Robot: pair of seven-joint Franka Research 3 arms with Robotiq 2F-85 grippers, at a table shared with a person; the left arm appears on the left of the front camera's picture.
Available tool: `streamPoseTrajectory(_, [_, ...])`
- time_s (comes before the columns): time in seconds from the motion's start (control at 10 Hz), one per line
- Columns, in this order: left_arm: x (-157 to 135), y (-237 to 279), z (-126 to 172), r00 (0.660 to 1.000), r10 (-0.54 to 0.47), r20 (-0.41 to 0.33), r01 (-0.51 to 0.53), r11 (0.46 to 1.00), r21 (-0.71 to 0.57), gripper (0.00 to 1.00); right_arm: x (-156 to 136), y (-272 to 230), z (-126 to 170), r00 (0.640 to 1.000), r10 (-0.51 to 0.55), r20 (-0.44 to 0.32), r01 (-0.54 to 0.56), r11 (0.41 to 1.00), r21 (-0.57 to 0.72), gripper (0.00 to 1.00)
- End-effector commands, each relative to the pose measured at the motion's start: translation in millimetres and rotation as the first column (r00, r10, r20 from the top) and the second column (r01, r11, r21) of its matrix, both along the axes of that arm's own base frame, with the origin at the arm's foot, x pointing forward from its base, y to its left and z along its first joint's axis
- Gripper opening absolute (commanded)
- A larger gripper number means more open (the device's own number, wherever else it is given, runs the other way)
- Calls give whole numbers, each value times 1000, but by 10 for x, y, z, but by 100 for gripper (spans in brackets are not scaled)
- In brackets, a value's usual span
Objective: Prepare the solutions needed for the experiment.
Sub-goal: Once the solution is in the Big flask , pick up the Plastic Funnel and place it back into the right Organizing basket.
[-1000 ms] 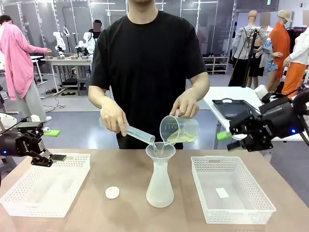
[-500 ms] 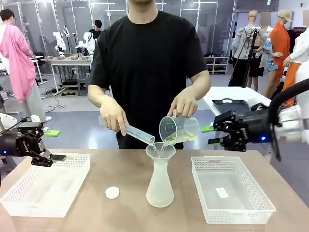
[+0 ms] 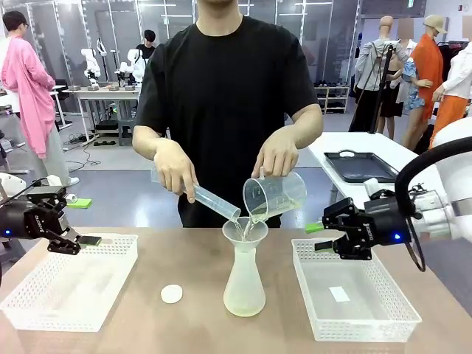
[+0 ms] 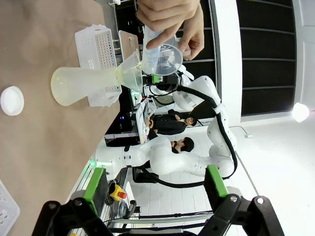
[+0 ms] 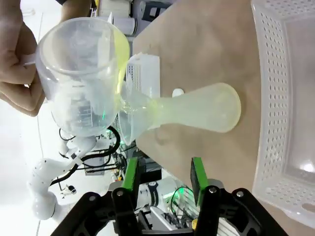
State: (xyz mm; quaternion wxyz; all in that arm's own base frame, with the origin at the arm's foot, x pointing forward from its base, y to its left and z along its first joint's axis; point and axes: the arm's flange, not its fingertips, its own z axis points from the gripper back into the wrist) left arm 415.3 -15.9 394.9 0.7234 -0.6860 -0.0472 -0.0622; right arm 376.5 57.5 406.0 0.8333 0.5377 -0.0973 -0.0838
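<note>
- Pouring from a tilted beaker: yellow-green solution, at six o'clock of the person's hand gripping it, running into the funnel on the flask.
- Right gripper, at four o'clock of the beaker: fingers partly apart, empty.
- Left gripper, far off at nine o'clock: spread wide, empty.
- Beaker markings too small to read.

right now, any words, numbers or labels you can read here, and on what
No text reads clearly enough to quote.
Left tool: small pale print on its black body, too small to read.
Beaker: printed scale, marks and figures too blurred to read.
Slip in the right basket: white, no print that can be made out.
</note>
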Motion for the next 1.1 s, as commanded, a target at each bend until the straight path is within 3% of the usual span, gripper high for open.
streamPoseTrajectory(0.0, [-2, -5, 19, 1000, -1, -5, 1, 1000, -1, 100, 22, 82, 6, 999, -23, 26, 23, 1000, -11, 54])
streamPoseTrajectory(0.3, [-2, -5, 19, 1000, -1, -5, 1, 1000, -1, 100, 4, 2, 9, 1000, -1, 2, 1, 1000, -1, 54])
streamPoseTrajectory(0.6, [-2, -5, 19, 1000, -1, -5, 1, 1000, -1, 100, 80, -100, -125, 999, -30, -26, 35, 975, 219, 54])
streamPoseTrajectory(1.0, [-2, -5, 19, 1000, -1, -5, 1, 1000, -1, 100, 138, -190, -205, 1000, -15, -23, 22, 942, 334, 54])
